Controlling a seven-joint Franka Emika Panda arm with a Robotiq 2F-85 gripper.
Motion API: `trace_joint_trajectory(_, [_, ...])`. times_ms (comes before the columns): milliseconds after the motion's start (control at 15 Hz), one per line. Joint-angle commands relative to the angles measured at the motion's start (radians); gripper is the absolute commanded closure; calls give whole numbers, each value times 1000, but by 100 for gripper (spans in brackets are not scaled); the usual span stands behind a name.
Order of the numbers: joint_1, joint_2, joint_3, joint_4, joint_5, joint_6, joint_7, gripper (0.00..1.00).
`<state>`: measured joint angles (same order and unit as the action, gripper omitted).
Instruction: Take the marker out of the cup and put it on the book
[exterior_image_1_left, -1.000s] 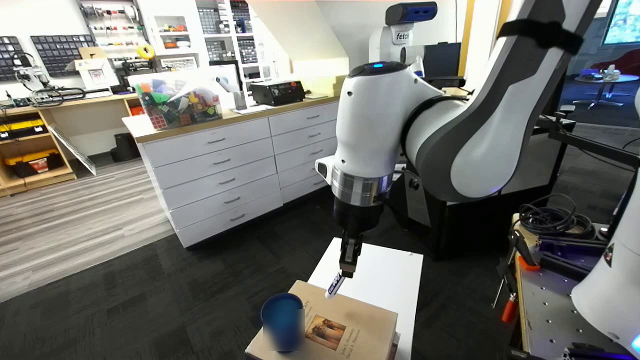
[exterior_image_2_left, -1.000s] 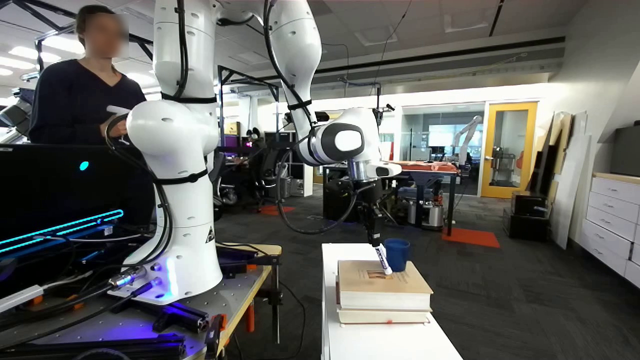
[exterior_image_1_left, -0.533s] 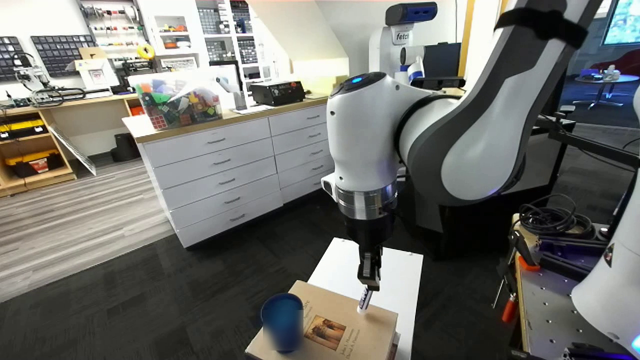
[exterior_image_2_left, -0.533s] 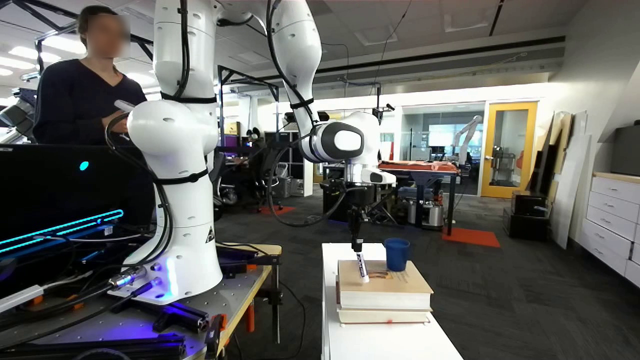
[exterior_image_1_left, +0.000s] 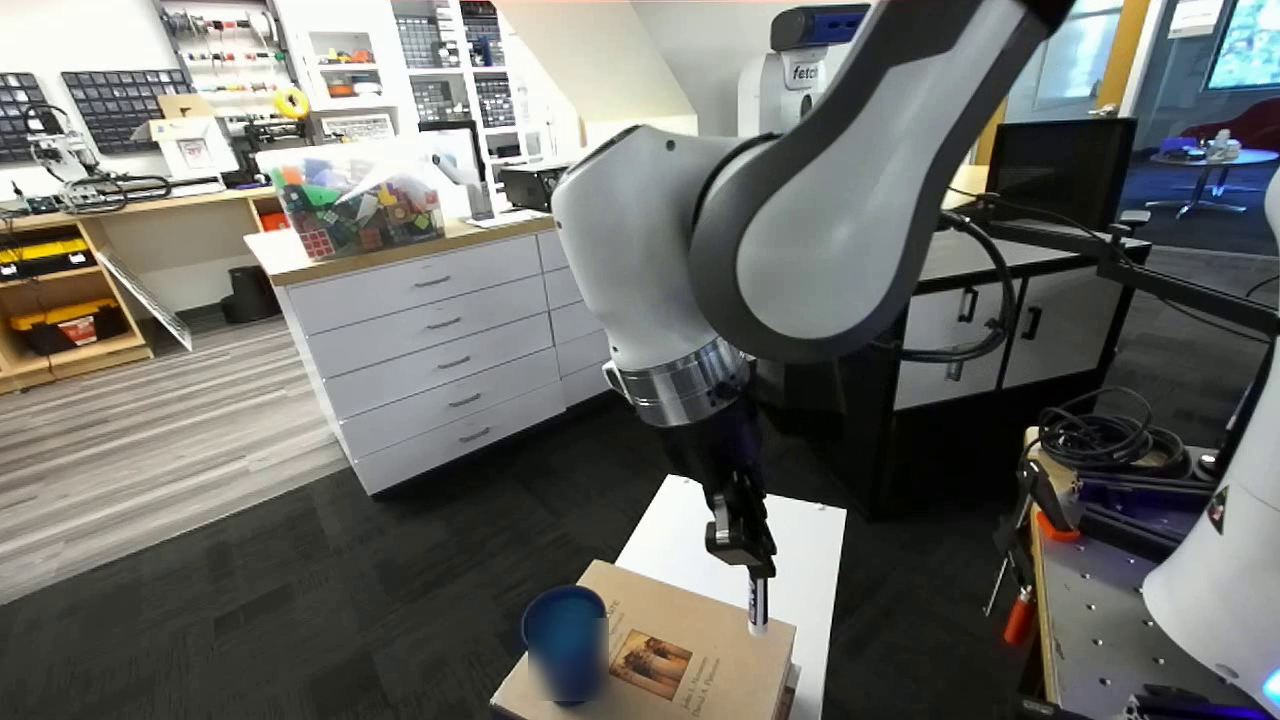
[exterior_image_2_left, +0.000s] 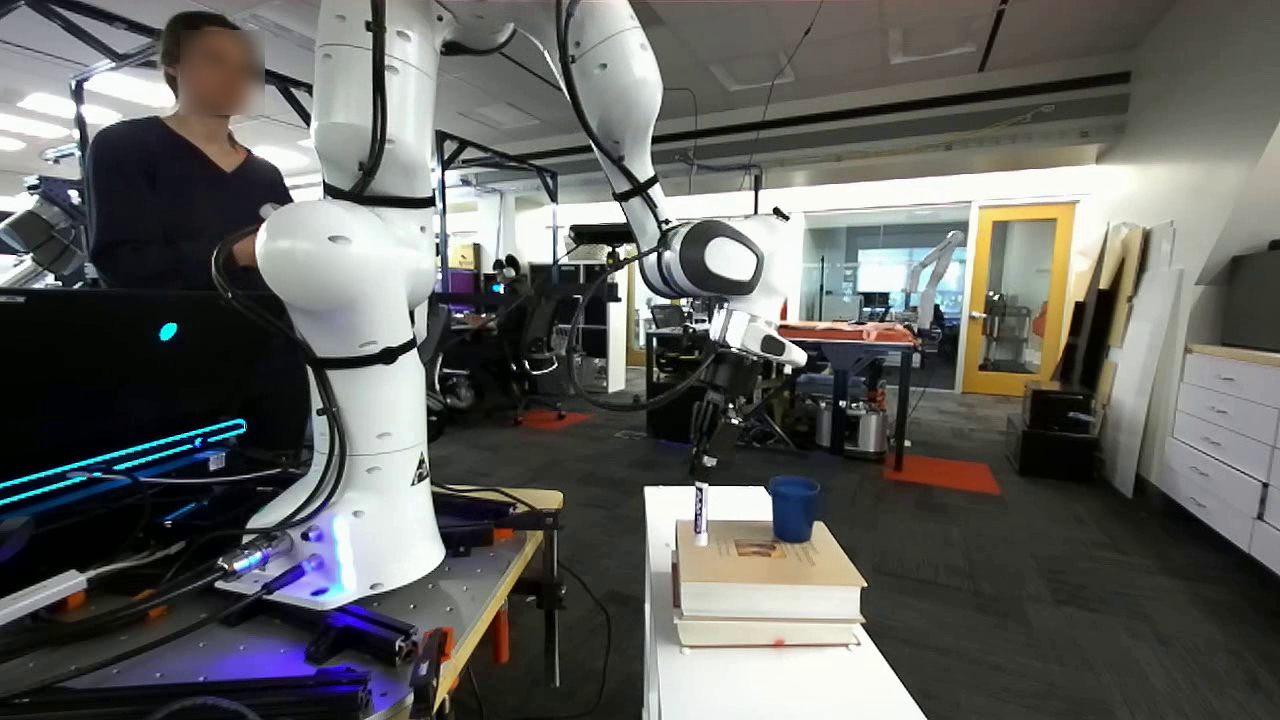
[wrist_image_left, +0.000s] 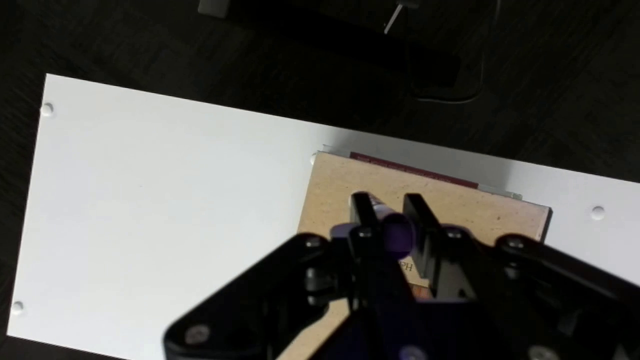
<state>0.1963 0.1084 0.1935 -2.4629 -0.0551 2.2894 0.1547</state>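
Note:
The marker (exterior_image_1_left: 758, 604) is held nearly upright by my gripper (exterior_image_1_left: 750, 566), its white lower end down at the top of the tan book (exterior_image_1_left: 745, 660). It also shows upright in an exterior view (exterior_image_2_left: 701, 512). I cannot tell whether its lower end touches the book. In the wrist view my two fingers (wrist_image_left: 386, 202) close around the marker, whose purple end (wrist_image_left: 398, 236) faces the camera. The blue cup (exterior_image_2_left: 795, 510) stands upright on the book, apart from the gripper, and is out of the wrist view.
A second book (exterior_image_2_left: 770, 634) lies under the tan one; its dark red spine (wrist_image_left: 415, 171) shows in the wrist view. Both rest on a white table (wrist_image_left: 150, 210). A bench (exterior_image_1_left: 1100, 600) with cables stands beside it. A person (exterior_image_2_left: 190, 210) stands behind the robot base.
My gripper has carried the marker away from the cup toward the book's opposite edge. The marker has gone from tilted to nearly upright, and the wrist has tilted. Cup and books have not moved.

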Motion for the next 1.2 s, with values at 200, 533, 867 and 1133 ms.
trace_joint_trajectory(200, [1,178,-9,229,1,-213,-89,93])
trace_joint_trajectory(533, [5,312,-28,355,-12,-284,-93,92])
trace_joint_trajectory(867, [4,379,-40,446,-9,-300,-109,55])
trace_joint_trajectory(1133, [1,389,-46,465,-6,-278,-116,30])
